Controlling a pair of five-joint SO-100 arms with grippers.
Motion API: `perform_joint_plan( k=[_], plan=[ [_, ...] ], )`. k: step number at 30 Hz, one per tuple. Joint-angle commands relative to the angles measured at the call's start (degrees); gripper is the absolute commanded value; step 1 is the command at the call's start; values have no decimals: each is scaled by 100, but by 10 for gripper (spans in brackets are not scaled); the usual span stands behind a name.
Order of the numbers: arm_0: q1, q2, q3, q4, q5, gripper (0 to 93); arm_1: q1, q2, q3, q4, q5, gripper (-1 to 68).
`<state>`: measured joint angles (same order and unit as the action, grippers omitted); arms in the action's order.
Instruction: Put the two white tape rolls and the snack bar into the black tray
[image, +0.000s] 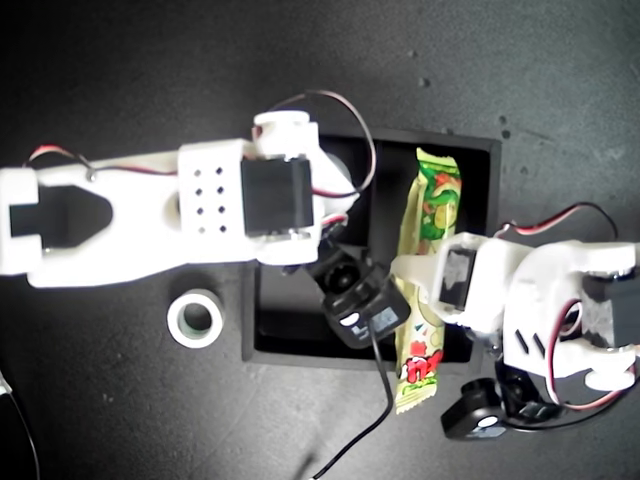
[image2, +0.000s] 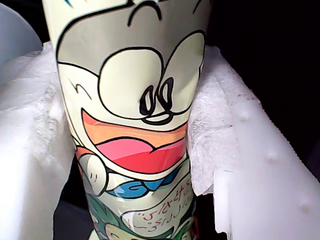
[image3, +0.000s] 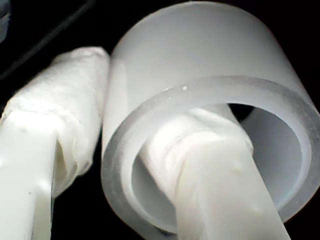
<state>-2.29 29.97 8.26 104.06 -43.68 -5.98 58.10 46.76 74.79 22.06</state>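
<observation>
The snack bar (image: 428, 215) lies lengthwise over the black tray (image: 474, 165) on the exterior view's right, its near end past the tray's front wall. My first gripper (image: 428, 292) is shut on the snack bar (image2: 135, 85), with padded fingers (image2: 220, 135) pressing both sides. My second gripper (image3: 120, 150) is shut on a white tape roll (image3: 200, 45), one finger inside the ring and one outside. In the exterior view its arm (image: 215, 200) reaches over the tray and hides the jaws and that roll. A second white tape roll (image: 195, 318), with a greenish rim, lies flat on the table beside the tray.
The table is dark and matte (image: 150, 80). A black wrist camera (image: 365, 302) hangs over the tray's middle with a black cable (image: 375, 415) trailing toward the near edge. Another black camera (image: 478, 412) sits by the first arm's body (image: 560, 310).
</observation>
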Motion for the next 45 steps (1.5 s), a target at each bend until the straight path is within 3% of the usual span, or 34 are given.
perform_joint_plan(
  k=[1,8,14,20,22,25,29,36,40,45],
  plan=[
    [-44,712,308,123,-62,28,-105,35,26,-44,70,114],
    [-70,1230,888,123,-158,61,-123,26,123,141,114,221],
    [-9,1661,1318,123,-229,78,-88,26,-62,202,9,255],
    [53,2259,1600,123,-229,98,176,26,-422,976,-211,272],
    [44,2628,1784,123,-202,103,343,35,-589,1274,-281,251],
    [9,3349,2206,123,-202,103,536,35,-1081,1854,-413,166],
    [44,4597,3155,123,-281,113,765,62,-1907,2848,-448,119],
    [360,6618,5555,114,-1187,116,1195,1230,62,2839,404,88],
    [747,7409,6882,105,-1925,118,1494,1775,1310,2830,1468,23],
    [1204,8200,7963,-132,-2716,119,1854,4570,3665,2399,2232,-1]
  ],
)
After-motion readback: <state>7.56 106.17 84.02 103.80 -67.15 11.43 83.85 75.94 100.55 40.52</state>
